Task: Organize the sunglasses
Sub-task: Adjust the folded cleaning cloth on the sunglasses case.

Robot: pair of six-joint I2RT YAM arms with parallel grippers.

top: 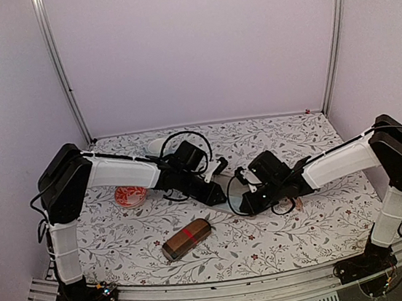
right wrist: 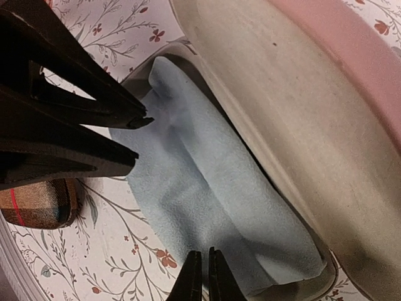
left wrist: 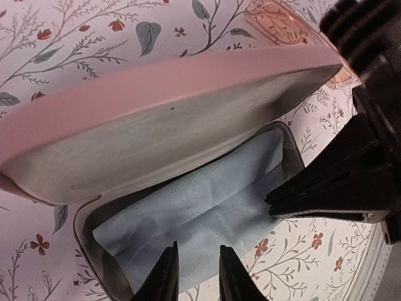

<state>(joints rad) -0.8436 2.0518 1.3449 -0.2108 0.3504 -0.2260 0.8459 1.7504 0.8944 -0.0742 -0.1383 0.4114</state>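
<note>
Both sets of jaws hover over the open pink case (left wrist: 156, 94): my left gripper (left wrist: 195, 276) stands slightly apart, my right gripper (right wrist: 203, 276) almost together on nothing. I see the pale sunglasses (left wrist: 279, 22) beyond the lid, to the right, nearer the right gripper.

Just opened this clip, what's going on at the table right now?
Both arms meet mid-table over an open pink glasses case. Only a pale blue cloth shows inside it. The left hand hovers slightly open above the cloth. The right hand is almost shut at the cloth, and whether it pinches the fabric is unclear. A brown red-banded case lies closed nearer the arm bases.
</note>
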